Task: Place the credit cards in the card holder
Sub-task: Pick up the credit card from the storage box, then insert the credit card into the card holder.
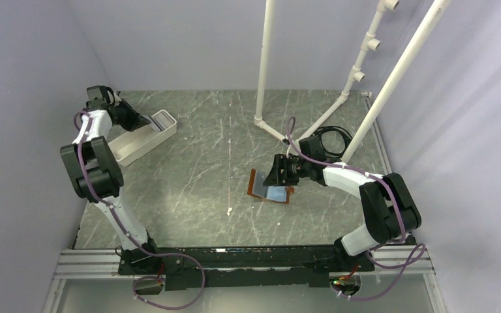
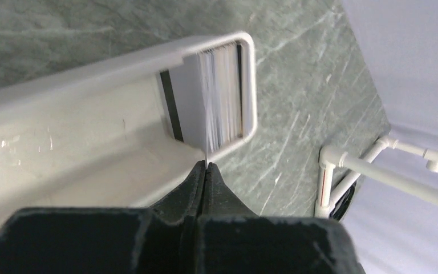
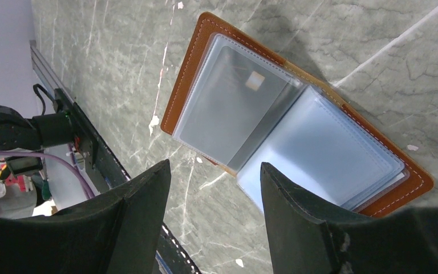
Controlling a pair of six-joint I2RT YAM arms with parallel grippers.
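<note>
Beneath the right jaws, the card holder (image 3: 285,125) is part-hidden.

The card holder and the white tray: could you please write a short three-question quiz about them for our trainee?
1. True or false: the card holder lies open on the table.
2. Which is open: left gripper or right gripper?
3. The stacked credit cards stand: A in the white tray; B on the card holder; C between the right gripper's fingers.
Key: 1 true; 2 right; 3 A.
</note>
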